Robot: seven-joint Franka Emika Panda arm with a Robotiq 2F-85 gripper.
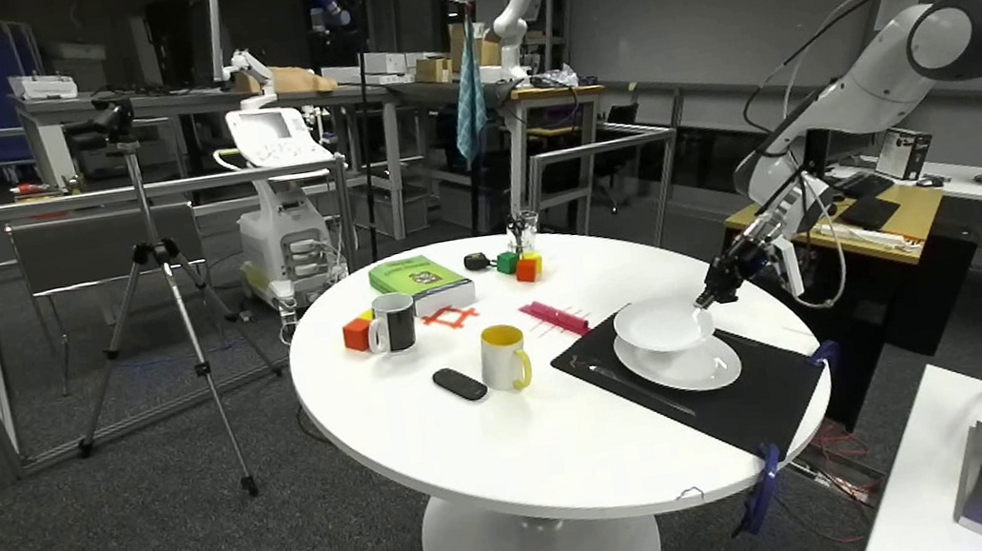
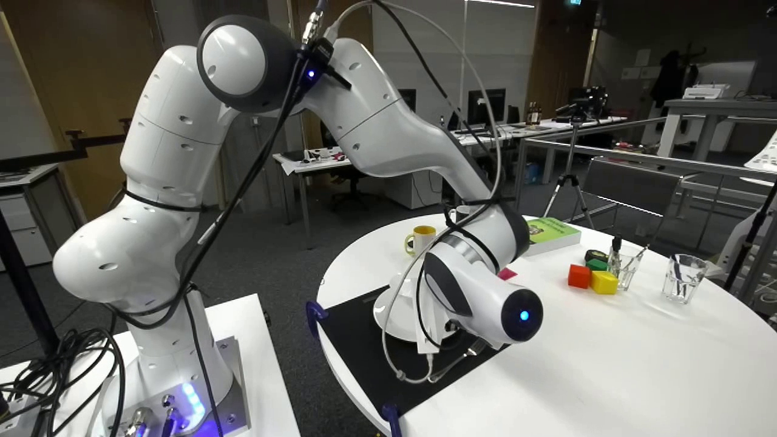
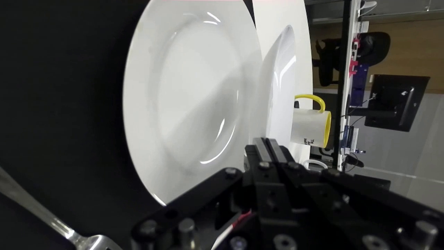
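Note:
My gripper [image 1: 705, 296] is shut on the rim of a white dish [image 1: 657, 326], shallow like a plate or bowl. It holds the dish tilted above a larger white plate [image 1: 706, 367]; in an exterior view I cannot tell if the two touch. In the wrist view, the closed fingertips [image 3: 265, 140] meet at the edge of the held dish [image 3: 282, 90], and the larger plate [image 3: 197, 86] lies flat beside it. The plate rests on a black placemat [image 1: 776, 389]. A metal utensil [image 3: 38, 208] lies on the mat. In an exterior view, the arm hides the gripper.
A white mug with yellow inside [image 1: 503, 357], a dark oblong case [image 1: 460, 384], a black-and-white mug [image 1: 396, 320], a green book [image 1: 424, 275] and a pink piece [image 1: 557, 317] stand or lie on the round table. Coloured cubes [image 2: 580, 276], glasses [image 2: 683, 278] and blue clamps [image 1: 768, 472] also show.

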